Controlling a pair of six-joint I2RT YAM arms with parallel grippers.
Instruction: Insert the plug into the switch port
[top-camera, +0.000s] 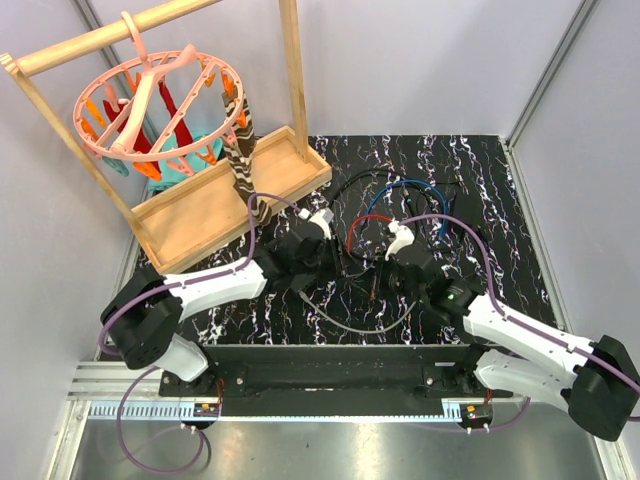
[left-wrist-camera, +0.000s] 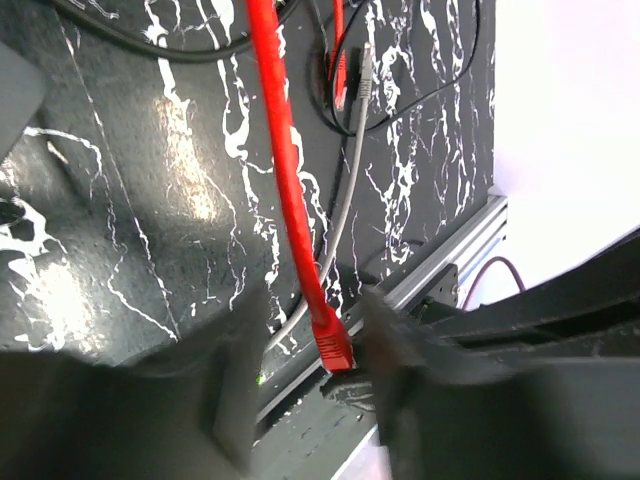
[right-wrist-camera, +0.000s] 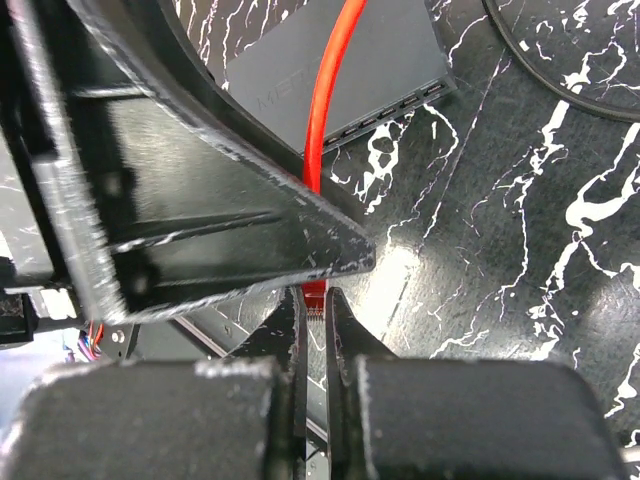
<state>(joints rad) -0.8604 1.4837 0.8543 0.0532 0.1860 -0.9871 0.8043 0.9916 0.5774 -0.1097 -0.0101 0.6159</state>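
The red plug hangs at the end of a red cable. My right gripper is shut on this plug, pinching it between its thin fingertips just above the mat. My left gripper is open, with its blurred fingers on either side of the plug, not touching it. One left finger crosses in front of the right wrist view. The switch, a flat matte black box, lies beyond it, with its row of ports along the near edge. In the top view the two grippers meet mid-table.
A second red plug and a grey plug lie loose on the marbled mat, with a grey cable. Blue and black cables coil at the back. A wooden tray with a hanger rack stands at the back left. A metal rail runs along the near edge.
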